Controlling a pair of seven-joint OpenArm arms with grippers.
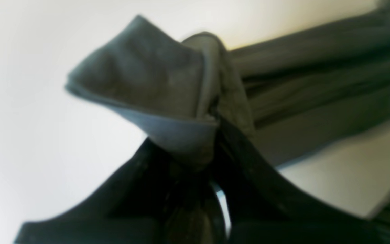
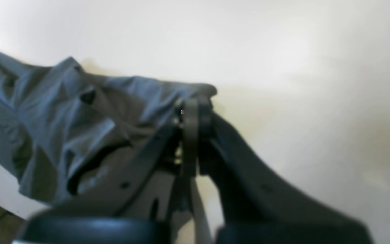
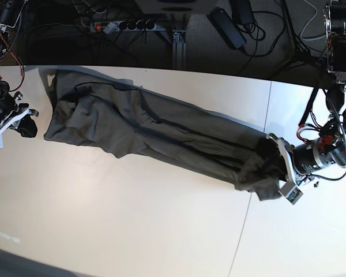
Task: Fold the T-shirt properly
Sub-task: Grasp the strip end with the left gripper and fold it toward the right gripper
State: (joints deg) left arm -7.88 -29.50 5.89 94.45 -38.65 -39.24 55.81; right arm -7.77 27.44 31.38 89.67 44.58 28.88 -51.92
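Note:
The dark olive-grey T-shirt (image 3: 150,130) lies stretched in a long rumpled band across the white table (image 3: 132,219), from far left to near right. My left gripper (image 3: 272,166) is shut on the band's right end. In the left wrist view a bunched fold of the T-shirt (image 1: 147,74) stands up from between the left gripper's (image 1: 212,132) fingers. My right gripper (image 3: 26,128) is at the shirt's left end. In the right wrist view the right gripper (image 2: 195,105) is shut on nothing. Collar and label are hidden.
A seam (image 3: 259,167) runs across the table on the right. Behind the table's far edge lie a power strip (image 3: 121,24) and cables (image 3: 242,29). The table's edge shows near the cloth in the left wrist view (image 1: 377,210) and the right wrist view (image 2: 2,203).

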